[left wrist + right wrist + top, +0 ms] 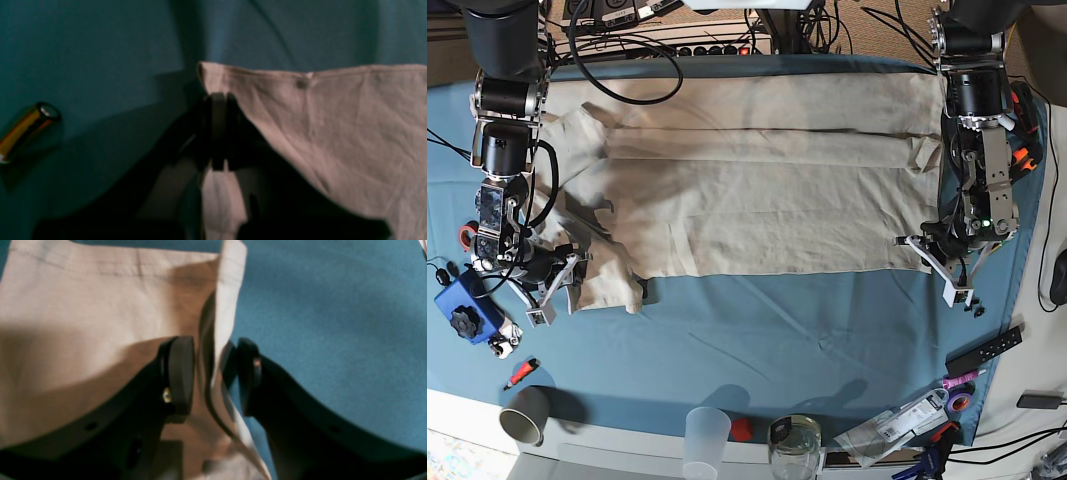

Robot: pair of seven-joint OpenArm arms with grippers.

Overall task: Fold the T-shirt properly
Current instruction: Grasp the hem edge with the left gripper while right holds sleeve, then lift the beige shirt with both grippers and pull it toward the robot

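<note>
The wide beige cotton T-shirt (757, 190) lies lengthwise across the teal bench (777, 340). Left end effector (218, 100) pinches its frame-right corner; right end effector (213, 373), spread, straddles the frame-left corner.

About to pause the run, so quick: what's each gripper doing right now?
Left gripper: closed, pinching the T-shirt near its corner.
Right gripper: open, fingers straddling a shirt edge, not clamped.

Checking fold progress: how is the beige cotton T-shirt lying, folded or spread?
Partly folded. The beige cotton T-shirt lies wide across the teal table cloth, with lengthwise fold lines and its edges still bunched.
</note>
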